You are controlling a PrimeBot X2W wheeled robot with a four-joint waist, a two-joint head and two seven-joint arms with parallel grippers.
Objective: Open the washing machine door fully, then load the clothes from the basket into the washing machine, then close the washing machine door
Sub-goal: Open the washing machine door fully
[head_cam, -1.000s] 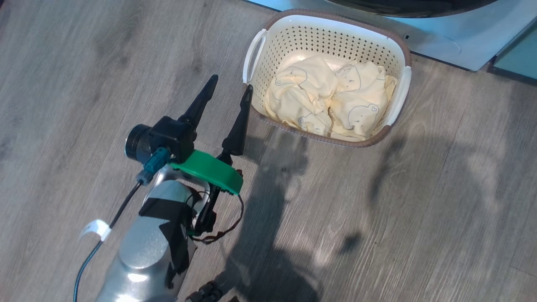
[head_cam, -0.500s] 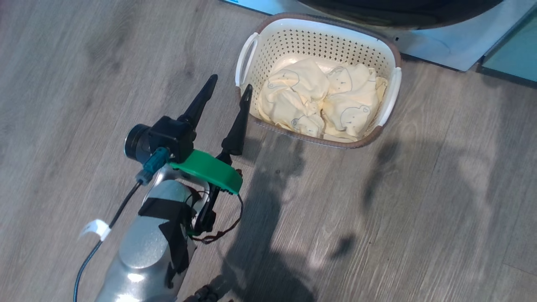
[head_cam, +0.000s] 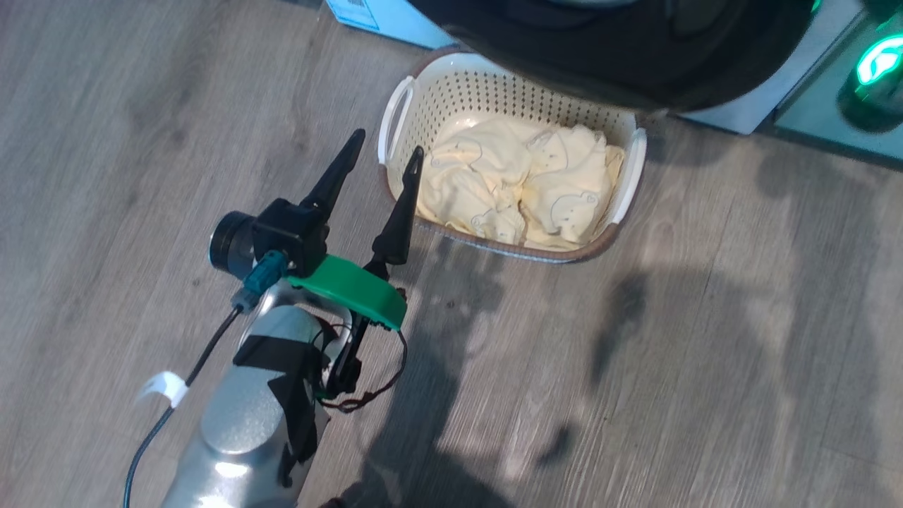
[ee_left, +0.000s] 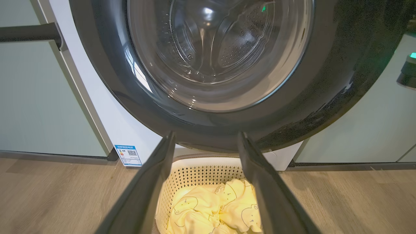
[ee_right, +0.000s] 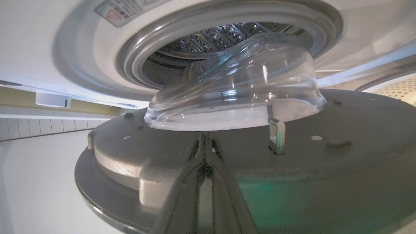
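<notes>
One step underway: washing machine door (ee_right: pixel 325 156) only partly open, right tool (ee_right: pixel 205 141) pressed together at its inner face. Left tool (head_cam: pixel 389 143) spread apart, empty, just beside basket (head_cam: pixel 395 116). Next: swing door fully wide, then go for clothes (head_cam: pixel 515 183).

The head view looks steeply down from high up at the floor (head_cam: pixel 705 353), with the basket (head_cam: pixel 494 92) at middle distance and the door (head_cam: pixel 635 49) along its top edge. The left wrist view sits low and near, facing the door's outer side almost level, basket below; these two share both. The right wrist view, tilted, sits close against the door's inner face, drum (ee_right: pixel 208 42) behind
</notes>
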